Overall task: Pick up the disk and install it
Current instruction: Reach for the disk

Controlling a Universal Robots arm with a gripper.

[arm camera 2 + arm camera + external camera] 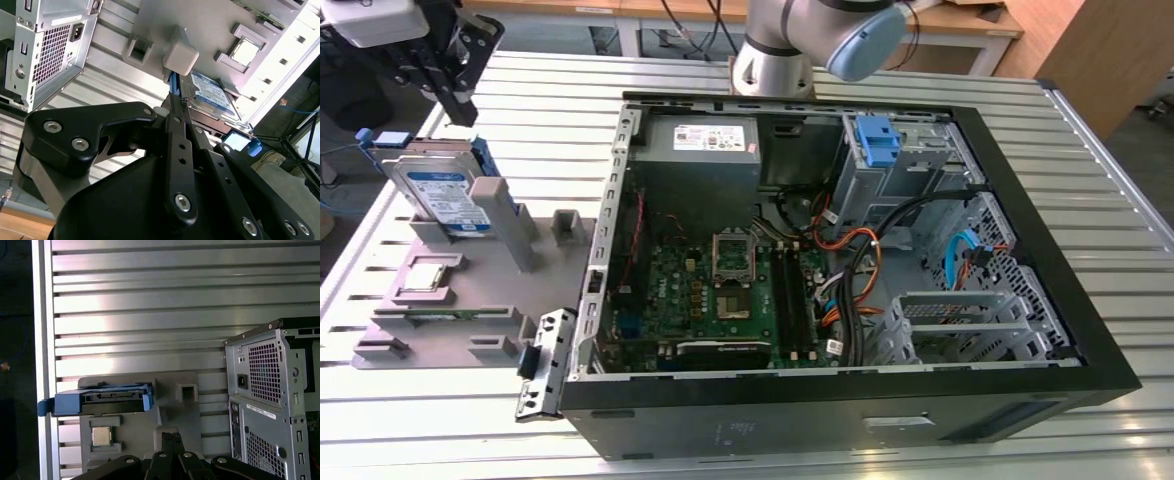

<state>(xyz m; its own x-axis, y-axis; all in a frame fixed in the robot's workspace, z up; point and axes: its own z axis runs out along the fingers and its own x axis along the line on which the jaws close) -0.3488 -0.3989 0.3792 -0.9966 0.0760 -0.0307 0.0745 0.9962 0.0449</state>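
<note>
Nothing of the task looks done yet. The disk (pixel 447 190) stands on edge in a grey holder (pixel 454 300) at the left of the exterior view, on the desk (pixel 1121 200) just beside the open case (pixel 1067 250). Its label faces the camera and its blue carrier frames it.

The gripper (pixel 463 115) hangs in the upper left of that frame, above the disk and a little apart from it, touching nothing. In both wrist views the jaws look pressed together and empty. The first wrist view has the gripper (pixel 170 436) clear of the disk's (pixel 102 399) blue edge, and the second has the gripper (pixel 175 107) near the disk (pixel 212 95) without gripping it.

Inside the case, at the upper right of the exterior view, a lone blue bracket (pixel 874 140) sits on the drive cage, beside the power supply (pixel 714 135). No disk can be seen in that cage.

So, by my reading, both halves are left: the disk is not yet lifted from its holder, and the install has not begun. The arm is only at the approach stage.
</note>
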